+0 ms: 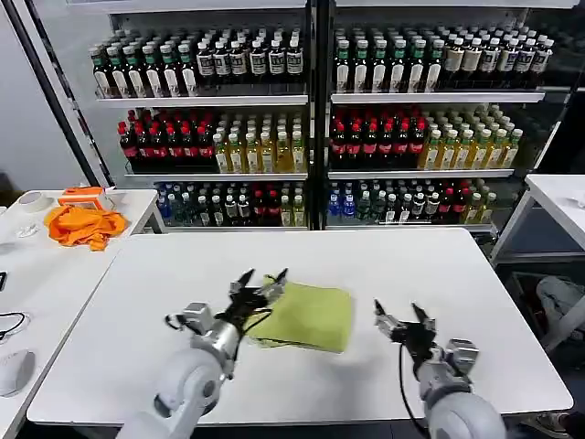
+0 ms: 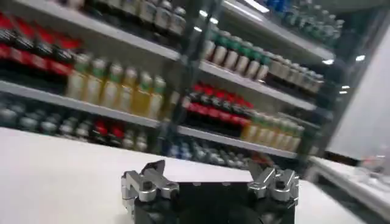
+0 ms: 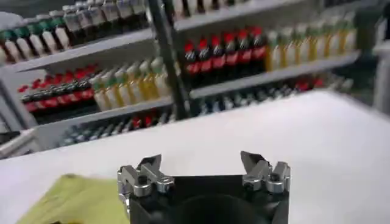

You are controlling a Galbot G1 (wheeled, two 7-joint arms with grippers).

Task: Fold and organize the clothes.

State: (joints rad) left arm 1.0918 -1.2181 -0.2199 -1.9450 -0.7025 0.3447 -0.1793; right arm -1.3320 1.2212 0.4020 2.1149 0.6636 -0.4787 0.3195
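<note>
The lime-green T-shirt (image 1: 308, 316) lies folded into a small rectangle on the white table (image 1: 420, 265), a little left of centre; no print shows. My left gripper (image 1: 262, 281) is open, raised just over the shirt's near-left corner with nothing between its fingers. In the left wrist view that gripper (image 2: 209, 171) points at the table and the shelves. My right gripper (image 1: 402, 314) is open over bare table, a short way right of the shirt. In the right wrist view the gripper (image 3: 201, 164) is empty, with a corner of the shirt (image 3: 76, 201) beside it.
An orange cloth (image 1: 84, 225) lies on a side table (image 1: 27, 274) at the left, with an orange-and-white object behind it. Shelves of bottles (image 1: 311, 119) stand behind the table. Another white table (image 1: 562, 197) is at the right.
</note>
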